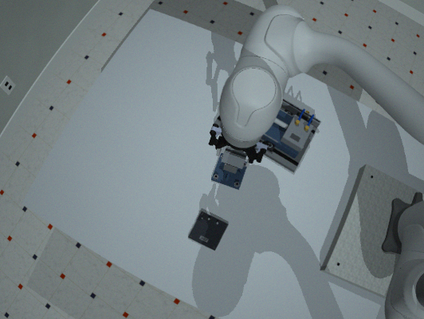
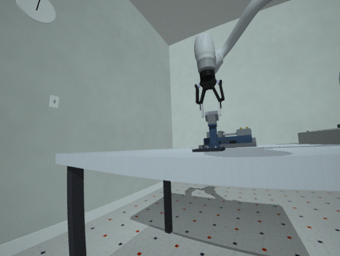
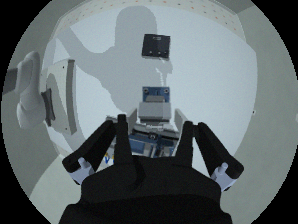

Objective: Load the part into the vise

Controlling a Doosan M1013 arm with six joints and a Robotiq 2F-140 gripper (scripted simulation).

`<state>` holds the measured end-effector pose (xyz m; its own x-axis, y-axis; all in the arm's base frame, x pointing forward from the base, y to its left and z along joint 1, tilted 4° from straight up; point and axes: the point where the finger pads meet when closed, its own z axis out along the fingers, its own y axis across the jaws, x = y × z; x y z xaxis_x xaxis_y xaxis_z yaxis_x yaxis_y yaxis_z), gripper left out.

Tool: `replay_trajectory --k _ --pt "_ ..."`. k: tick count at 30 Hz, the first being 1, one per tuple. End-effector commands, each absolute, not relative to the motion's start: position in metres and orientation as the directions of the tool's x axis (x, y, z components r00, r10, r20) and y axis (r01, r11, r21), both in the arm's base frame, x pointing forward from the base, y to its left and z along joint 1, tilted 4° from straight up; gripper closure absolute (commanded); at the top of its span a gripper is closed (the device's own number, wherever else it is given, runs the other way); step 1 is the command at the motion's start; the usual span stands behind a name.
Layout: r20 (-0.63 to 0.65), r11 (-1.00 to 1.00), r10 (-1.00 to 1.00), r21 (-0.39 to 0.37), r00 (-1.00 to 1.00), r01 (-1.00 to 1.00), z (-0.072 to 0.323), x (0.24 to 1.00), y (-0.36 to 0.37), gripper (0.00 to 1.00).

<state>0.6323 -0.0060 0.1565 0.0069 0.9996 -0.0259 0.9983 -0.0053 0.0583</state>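
Note:
The part point(image 1: 233, 161) is a light grey block resting on the blue V-block point(image 1: 228, 175). In the side view the part point(image 2: 212, 116) stands on top of the V-block point(image 2: 212, 136). My gripper point(image 2: 211, 113) hangs straight above it, open, with one fingertip on each side of the part's top and a gap on both sides. The wrist view shows the part point(image 3: 154, 111) between my spread fingers. The dark infeed plate point(image 1: 208, 230) lies bare on the table. The vise point(image 1: 292, 137) sits just beyond the V-block, partly hidden by my arm.
A raised grey plinth point(image 1: 367, 223) with the arm's base stands at the table's right side. The infeed plate also shows in the wrist view point(image 3: 156, 46). The vise's air cylinder with yellow fittings point(image 1: 303, 125) is at its far end.

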Motion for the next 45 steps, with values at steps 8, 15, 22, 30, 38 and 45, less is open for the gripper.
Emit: replay_trajectory --k 8,15,22,30,38,45 --pt "0.097 -0.004 0.995 0.059 -0.002 0.998 0.1547 0.6302 -0.0077 0.49" --pt "0.147 -0.004 0.989 0.059 -0.005 0.998 0.1545 0.6302 -0.0089 0.49" --pt "0.216 -0.004 0.976 0.059 -0.009 0.998 0.1543 0.6303 -0.0107 0.49" --pt "0.275 -0.004 0.961 0.059 -0.013 0.998 0.1538 0.6303 -0.0122 0.49" --pt "0.352 -0.004 0.936 0.059 -0.017 0.998 0.1532 0.6303 -0.0142 0.49" --pt "0.399 -0.004 0.917 0.059 -0.02 0.998 0.1527 0.6304 -0.0154 0.49"
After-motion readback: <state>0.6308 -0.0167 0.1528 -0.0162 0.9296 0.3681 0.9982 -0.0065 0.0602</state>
